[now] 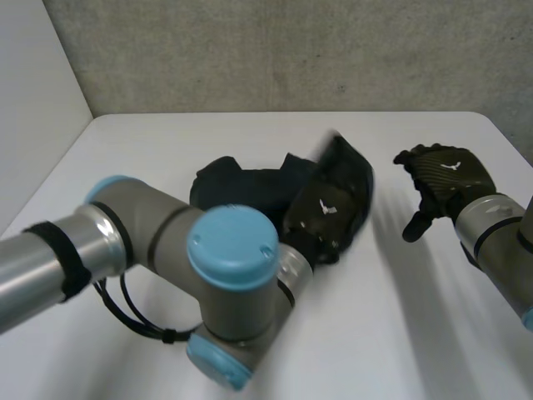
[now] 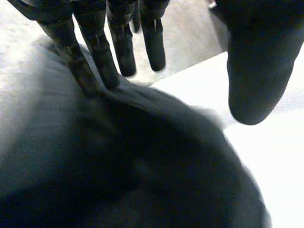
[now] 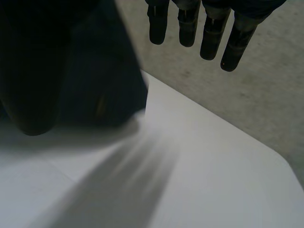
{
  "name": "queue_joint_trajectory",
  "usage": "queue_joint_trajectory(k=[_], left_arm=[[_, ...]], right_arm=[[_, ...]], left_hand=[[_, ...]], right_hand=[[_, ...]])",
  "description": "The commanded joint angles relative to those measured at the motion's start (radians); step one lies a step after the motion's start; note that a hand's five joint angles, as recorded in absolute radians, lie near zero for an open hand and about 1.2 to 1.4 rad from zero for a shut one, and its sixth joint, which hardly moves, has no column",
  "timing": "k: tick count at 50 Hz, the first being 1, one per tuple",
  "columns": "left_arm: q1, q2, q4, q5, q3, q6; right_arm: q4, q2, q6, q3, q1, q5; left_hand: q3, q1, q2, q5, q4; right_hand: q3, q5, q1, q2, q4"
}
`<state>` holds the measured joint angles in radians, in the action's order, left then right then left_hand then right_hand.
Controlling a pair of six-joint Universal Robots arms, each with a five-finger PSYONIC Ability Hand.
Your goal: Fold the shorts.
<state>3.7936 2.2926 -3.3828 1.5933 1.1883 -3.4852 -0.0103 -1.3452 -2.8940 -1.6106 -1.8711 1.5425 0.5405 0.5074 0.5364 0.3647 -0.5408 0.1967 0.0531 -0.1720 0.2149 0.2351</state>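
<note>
The shorts [image 1: 241, 187] lie bunched on the bench [image 1: 166, 142], folding seemingly unfinished, with the left hand [image 1: 323, 212] raised straight-fingered by them, grasping nothing, and the right hand [image 1: 450, 171] released nearby.

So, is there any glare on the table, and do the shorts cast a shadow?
Head view: no glare on the table; the shorts cast a soft shadow toward the right hand. Left wrist view: the table looks brightest just beside the shorts.
</note>
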Motion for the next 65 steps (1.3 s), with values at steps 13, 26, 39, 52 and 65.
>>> queue_joint_trajectory(k=[13,26,39,52,65], left_arm=[[0.294,-0.406,0.053,-0.029,0.238,0.005],[0.477,-0.207,0.079,-0.22,0.194,-0.011],[0.491,0.097,0.193,-0.273,-0.185,-0.132],[0.482,0.205,0.26,-0.237,-0.274,-0.158],[0.348,-0.214,0.401,-0.078,0.082,0.066]], right_arm=[[0.012,-0.002,0.002,0.0,0.024,-0.028],[-0.031,0.096,0.169,-0.045,-0.028,-0.082],[-0.27,0.132,0.197,-0.126,-0.048,-0.055],[-0.313,0.176,0.203,-0.057,-0.054,-0.048],[-0.321,0.409,0.257,0.412,-0.028,-0.054]], left_hand=[[-0.248,-0.215,-0.244,-0.246,0.248],[-0.227,-0.194,-0.223,-0.226,0.227],[-0.215,-0.182,-0.211,-0.214,0.216],[0.856,0.889,0.86,0.857,-0.855],[0.856,0.889,0.86,0.857,-0.855]], right_hand=[[-0.022,-0.053,-0.003,-0.04,-0.061],[-0.022,-0.053,-0.003,-0.04,-0.061],[0.706,0.675,-0.731,0.688,0.668],[1.2,1.169,-1.224,1.181,1.161],[1.2,1.169,-1.224,1.181,1.161]])
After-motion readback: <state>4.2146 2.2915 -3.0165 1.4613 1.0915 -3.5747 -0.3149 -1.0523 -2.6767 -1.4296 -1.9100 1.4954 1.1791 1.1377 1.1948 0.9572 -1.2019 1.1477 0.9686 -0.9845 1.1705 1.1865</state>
